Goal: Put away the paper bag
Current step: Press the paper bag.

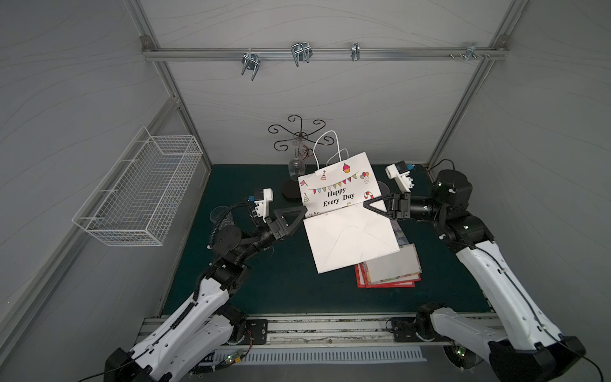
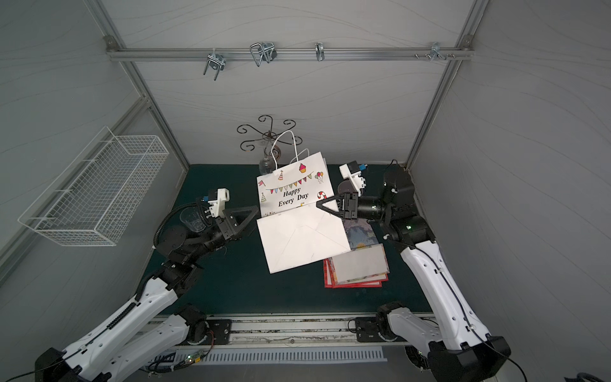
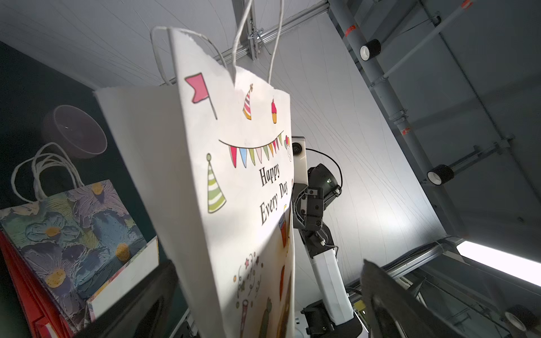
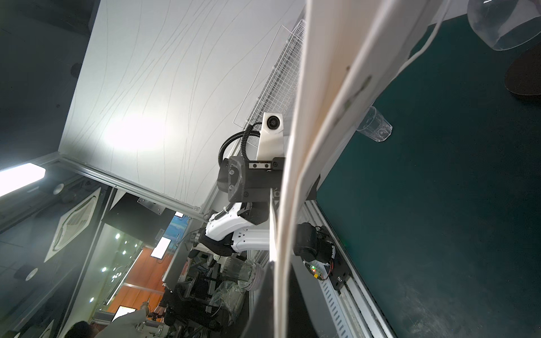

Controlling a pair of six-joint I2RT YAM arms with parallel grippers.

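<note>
Top views: flat white paper bag [image 1: 350, 238]; right tool [image 1: 367, 205] pinching edge, left tool [image 1: 302, 211] wide.

We see a matt white paper bag [image 1: 347, 238] with twisted cord handles [image 1: 325, 134] and a dark green, felt-like mat [image 1: 264, 281]. At the left of the frame the basket [image 1: 142, 191] is white coated wire. The rail [image 1: 396, 53] along the top is brushed metal, its hooks [image 1: 301, 53] shiny. The glass [image 1: 296, 168] is clear and glossy; the arm shells [image 1: 496, 274] are smooth white plastic.

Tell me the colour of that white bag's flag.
Pink flag on the paper bag, clearest in the left wrist view.
</note>
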